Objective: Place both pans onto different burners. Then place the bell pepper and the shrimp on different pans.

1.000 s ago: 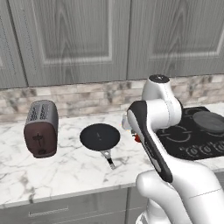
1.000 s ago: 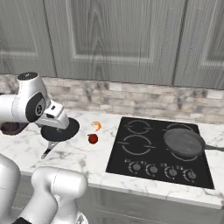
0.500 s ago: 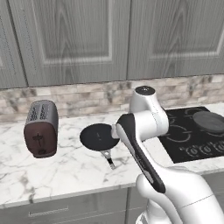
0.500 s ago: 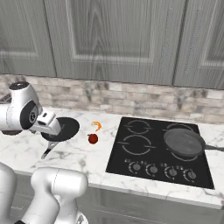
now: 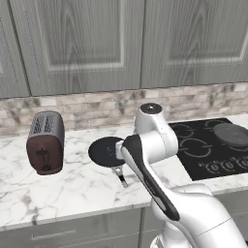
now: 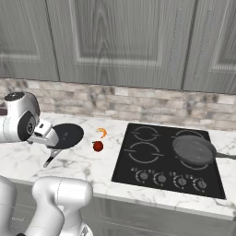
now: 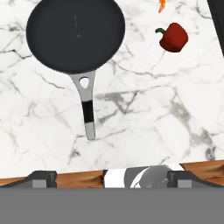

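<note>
Now, the lines run left to right along the table.
Change: the arm has swung away from the cooktop over the last second and now hangs over the black pan, with the hand camera looking down on it.
End effector: its two tips stand wide apart with nothing between them, above the pan's handle end.
Black pan: flat on the marble table, left of the cooktop, handle pointing toward the table's front edge; not yet on a burner.
Shrimp: the orange shrimp lies just beyond the pan's right rim, toward the cooktop.
Bell pepper: the red bell pepper sits just in front of the shrimp, well clear of the handle.
Dark grey pan: the dark grey pan already rests on the cooktop's right side.
Meaning: one pan looks placed; the swing sets up a grasp of the second pan's handle.
</note>
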